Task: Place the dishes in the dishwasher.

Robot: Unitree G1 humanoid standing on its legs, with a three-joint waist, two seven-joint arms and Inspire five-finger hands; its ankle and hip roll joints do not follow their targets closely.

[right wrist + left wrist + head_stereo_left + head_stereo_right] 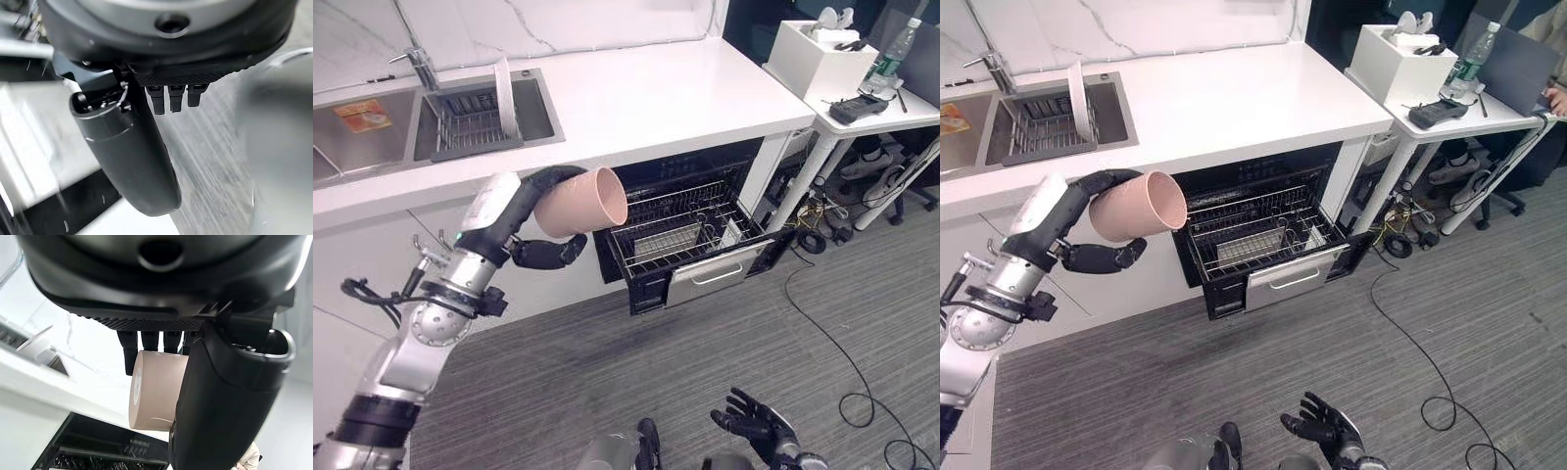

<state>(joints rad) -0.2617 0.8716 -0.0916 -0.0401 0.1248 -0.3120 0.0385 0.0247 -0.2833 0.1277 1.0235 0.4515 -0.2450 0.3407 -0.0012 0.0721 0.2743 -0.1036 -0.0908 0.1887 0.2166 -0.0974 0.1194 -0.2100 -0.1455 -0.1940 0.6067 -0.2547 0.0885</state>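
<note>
My left hand (551, 249) is shut on a pink cup (582, 202), which lies on its side in the air with its mouth facing right, just left of the open dishwasher. The fingers curl over its top and the thumb lies under it; the cup (155, 389) shows between them in the left wrist view. The dishwasher's wire rack (690, 227) is pulled out under the white counter, with a small basket inside. A white plate (505, 94) stands on edge in the sink's rack. My right hand (756, 423) hangs low over the carpet with fingers spread.
The white counter (656, 93) runs along the back with a sink (480, 117) and tap at the left. A white side table (862, 108) with a box, a bottle and a device stands at the right. Cables trail over the grey carpet (705, 362).
</note>
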